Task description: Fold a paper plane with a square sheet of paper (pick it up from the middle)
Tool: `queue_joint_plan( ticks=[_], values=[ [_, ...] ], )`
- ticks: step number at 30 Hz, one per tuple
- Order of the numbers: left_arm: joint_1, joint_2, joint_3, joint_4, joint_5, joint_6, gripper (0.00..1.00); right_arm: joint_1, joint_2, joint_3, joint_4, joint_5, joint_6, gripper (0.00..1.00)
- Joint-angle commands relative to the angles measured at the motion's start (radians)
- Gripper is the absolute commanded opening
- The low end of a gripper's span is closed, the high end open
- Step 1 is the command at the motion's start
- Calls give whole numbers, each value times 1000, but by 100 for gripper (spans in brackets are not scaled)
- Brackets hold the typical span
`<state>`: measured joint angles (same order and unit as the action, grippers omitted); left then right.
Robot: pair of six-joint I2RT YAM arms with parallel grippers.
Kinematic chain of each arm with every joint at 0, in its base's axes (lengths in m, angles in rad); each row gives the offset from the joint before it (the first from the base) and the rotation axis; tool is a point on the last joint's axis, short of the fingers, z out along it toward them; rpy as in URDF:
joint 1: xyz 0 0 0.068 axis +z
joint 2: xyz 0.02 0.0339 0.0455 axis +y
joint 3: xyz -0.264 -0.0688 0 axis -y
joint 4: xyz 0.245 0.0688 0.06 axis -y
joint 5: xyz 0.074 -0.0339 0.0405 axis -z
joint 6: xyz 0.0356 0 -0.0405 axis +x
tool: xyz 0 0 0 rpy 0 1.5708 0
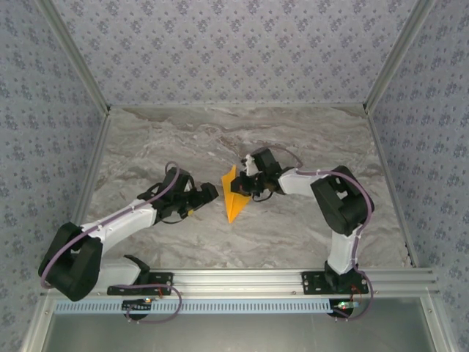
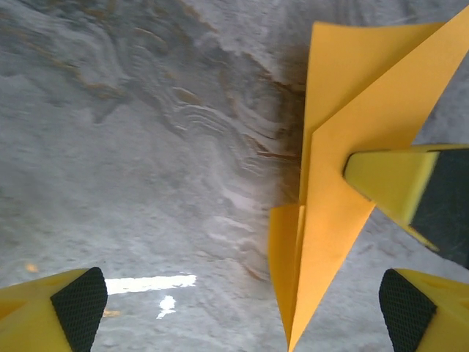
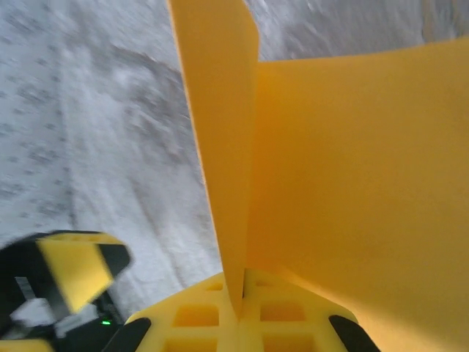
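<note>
The square sheet of paper stands folded as a narrow orange paper plane point(image 1: 234, 196) at mid-table, sharp tip toward the near edge. My right gripper point(image 1: 247, 184) is shut on the plane's upright centre fold, holding it off the marble. In the right wrist view the fold point(image 3: 220, 147) runs down between the closed yellow fingers of that gripper point(image 3: 238, 304), and a wing point(image 3: 359, 169) spreads to the right. My left gripper point(image 1: 210, 193) hangs open just left of the plane. In the left wrist view the plane point(image 2: 330, 220) sits beyond the left gripper's point(image 2: 240, 312) wide-apart pads, touching neither.
The grey marble table point(image 1: 146, 147) is walled by patterned panels on three sides, with an aluminium rail point(image 1: 242, 279) along the near edge. A right finger point(image 2: 392, 183) presses on the plane in the left wrist view. One left finger point(image 3: 73, 268) shows low left in the right wrist view.
</note>
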<state>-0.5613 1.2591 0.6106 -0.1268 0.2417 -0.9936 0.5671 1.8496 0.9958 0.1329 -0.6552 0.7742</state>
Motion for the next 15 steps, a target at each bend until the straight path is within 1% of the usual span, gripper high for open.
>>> queue_joint_plan(
  ticks=[1,5,8,12,15],
  values=[
    [11,-24,-20,133,134,-61,98,-48,-83,-22,155,-106,126,5],
    [9,-28,-43,275,206,-155,99,-84,-113,-40,303,-159,299,6],
    [10,-32,-71,391,219,-236,99,-84,-111,-39,404,-189,400,6],
    [8,-26,-105,562,226,-328,99,-76,-107,-36,488,-208,494,7],
    [9,-30,-116,648,220,-350,98,-65,-107,-27,502,-215,526,8]
  ],
)
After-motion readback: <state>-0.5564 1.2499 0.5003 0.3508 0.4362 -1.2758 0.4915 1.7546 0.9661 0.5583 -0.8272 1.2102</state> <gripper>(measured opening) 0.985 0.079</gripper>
